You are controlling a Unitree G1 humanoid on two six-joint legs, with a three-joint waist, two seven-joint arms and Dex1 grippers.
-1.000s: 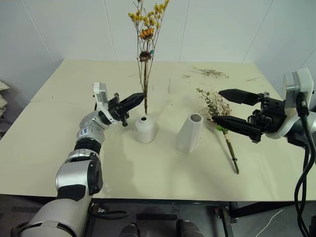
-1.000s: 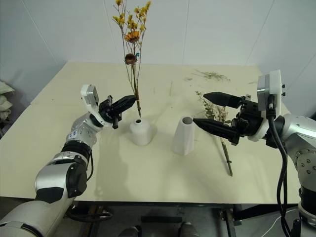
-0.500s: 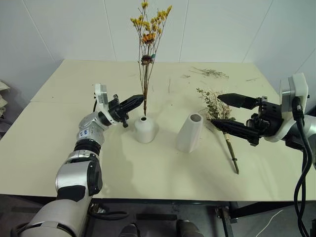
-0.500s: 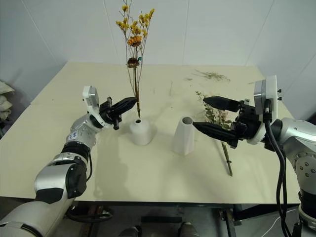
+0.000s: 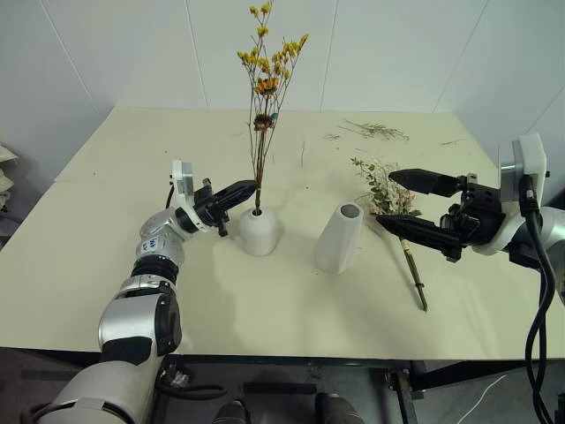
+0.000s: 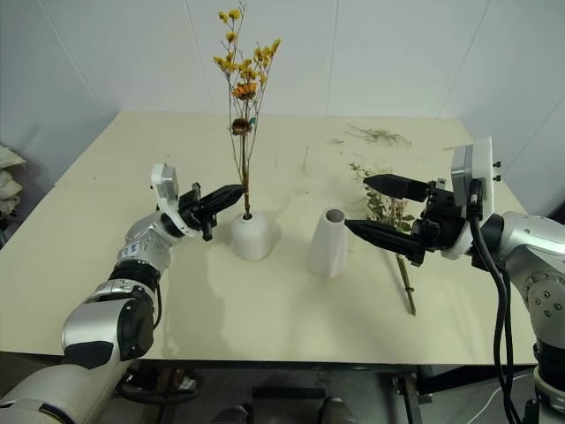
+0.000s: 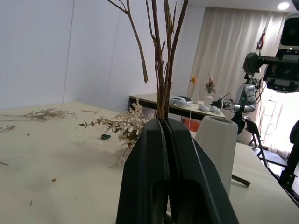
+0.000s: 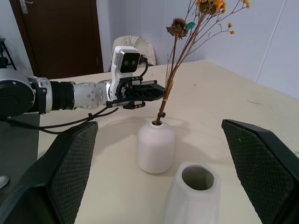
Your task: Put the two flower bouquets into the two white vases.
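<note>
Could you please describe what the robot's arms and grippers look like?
Both arms are silver-grey shells with black joints. Each gripper, left and right, has two pointed black fingers and a white camera block at the wrist. Black cables run along the right arm.

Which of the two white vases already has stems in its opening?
The short rounded vase: the yellow-orange bunch, held by the left gripper, stands in its small hole. The taller cone vase shows an empty mouth.
</note>
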